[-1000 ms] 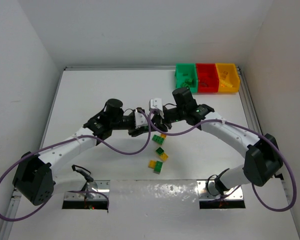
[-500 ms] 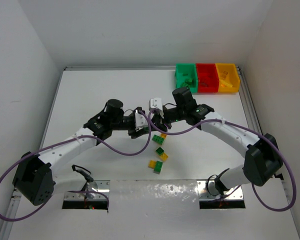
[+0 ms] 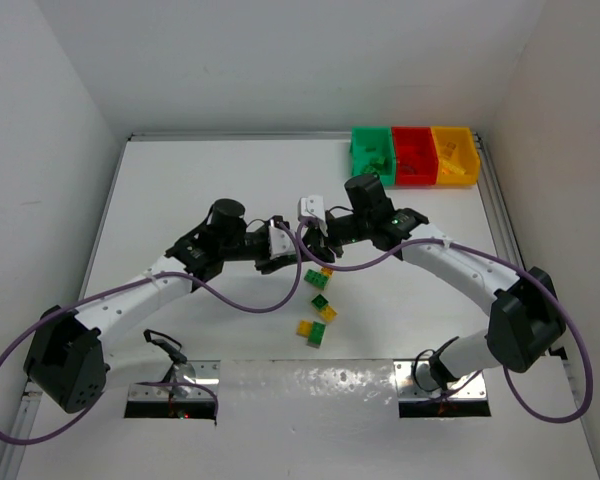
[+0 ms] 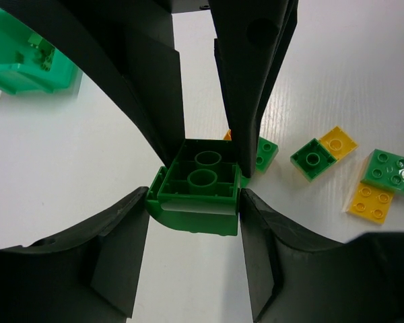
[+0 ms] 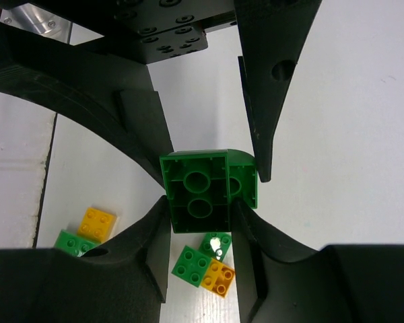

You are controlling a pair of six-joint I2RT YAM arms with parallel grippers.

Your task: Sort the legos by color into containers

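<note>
Currently both arms reach inward, elbows out, and meet above the middle of the white table [image 3: 180, 190]. The left gripper [image 3: 286, 256] and right gripper [image 3: 318, 244] are each clamped narrowly on opposite sides of two joined green plastic toy bricks [image 4: 200, 180], which appear lifted off the surface, probably to pull stuck pieces apart or hand them across. Loose green and yellow bricks [image 3: 320, 305] lie just toward the near edge, and the joined green, red and yellow-orange plastic bins [image 3: 414, 182] sit at the far right corner, well apart.
</note>
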